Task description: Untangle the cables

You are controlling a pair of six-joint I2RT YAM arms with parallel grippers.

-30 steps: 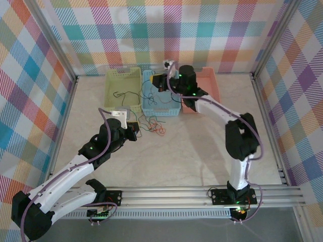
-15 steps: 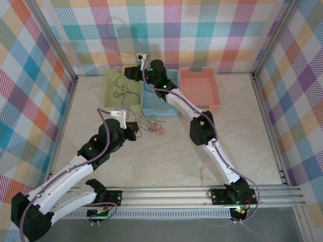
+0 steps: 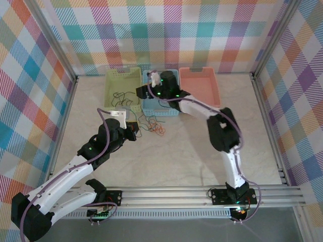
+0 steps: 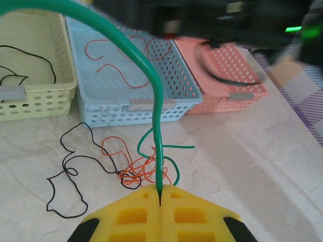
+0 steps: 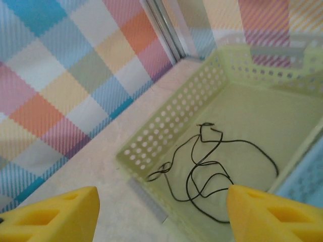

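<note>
Left gripper point(image 4: 160, 191): clenched on the green cable point(image 4: 151, 85), which is pinched where the two pads meet.
Green cable: rises steeply from the tips and arcs over to the left. Its lower loop lies on the table point(image 3: 176, 151), touching the tangle point(image 3: 151, 126).
Tangle: on the table, just near of the blue basket point(image 4: 126, 93) and just right of the left gripper.
Orange cable point(image 4: 135, 171): tight clump at the core of the tangle, right at the left fingertips.
Black cable point(image 4: 70, 171): loose loops beside the clump, joined to it at one end.
Right gripper point(image 5: 161, 199): released, fingers spread wide with nothing between them. It hangs over the green basket point(image 5: 166, 136).
Binned black cable point(image 5: 212, 166): lies loose in the green basket, below the right gripper.
Binned orange cable point(image 4: 103, 55): lies in the blue basket.
Pink basket point(image 4: 222, 63): right of the blue basket.
Key relation: the left arm is nearer the tangle. The held cable's axis runs up from the hand, with the clump at its foot.
Judgement: lifting away from the clump should free the green cable, but the orange cable may drag along.
</note>
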